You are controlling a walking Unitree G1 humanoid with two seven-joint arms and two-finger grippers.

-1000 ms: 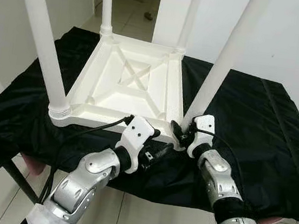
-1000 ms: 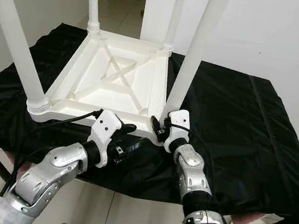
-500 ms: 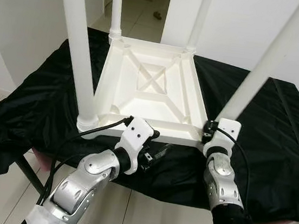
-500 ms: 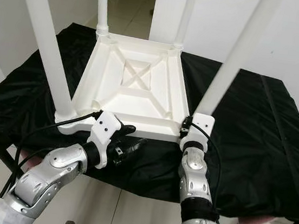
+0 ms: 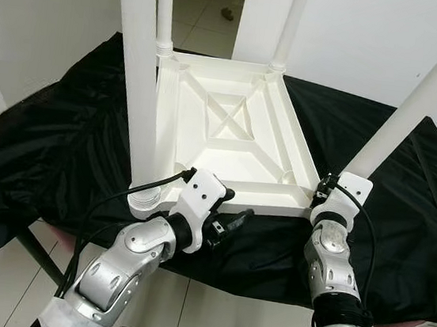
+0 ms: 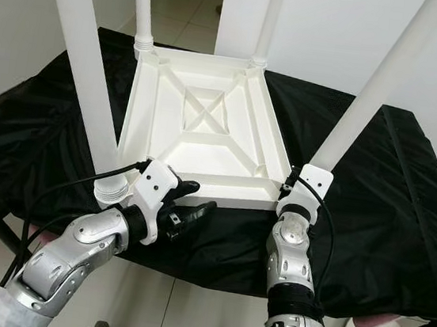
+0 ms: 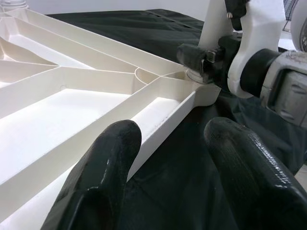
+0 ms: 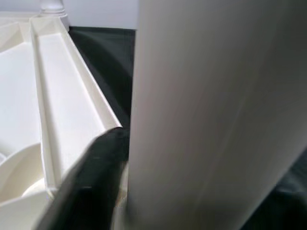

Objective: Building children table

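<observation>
A white children's table (image 5: 230,133) lies upside down on a black cloth (image 5: 62,136), its four legs pointing up. My right gripper (image 5: 326,194) is shut on the base of the near right leg (image 5: 417,108); in the right wrist view one black finger (image 8: 91,182) presses against that leg (image 8: 216,110). My left gripper (image 5: 233,207) is open just in front of the tabletop's near rim, touching nothing. In the left wrist view its fingertips (image 7: 120,143) straddle that rim (image 7: 163,120). The near left leg (image 5: 139,66) stands close to the left gripper.
The cloth-covered work table (image 5: 425,237) ends right at my arms, with tiled floor (image 5: 208,314) below. White walls (image 5: 29,20) stand to the left and behind, and a doorway (image 5: 210,3) opens at the back.
The upturned table has slid to the right and turned, its near right corner carried along by my right gripper. The left gripper has stayed put and open.
</observation>
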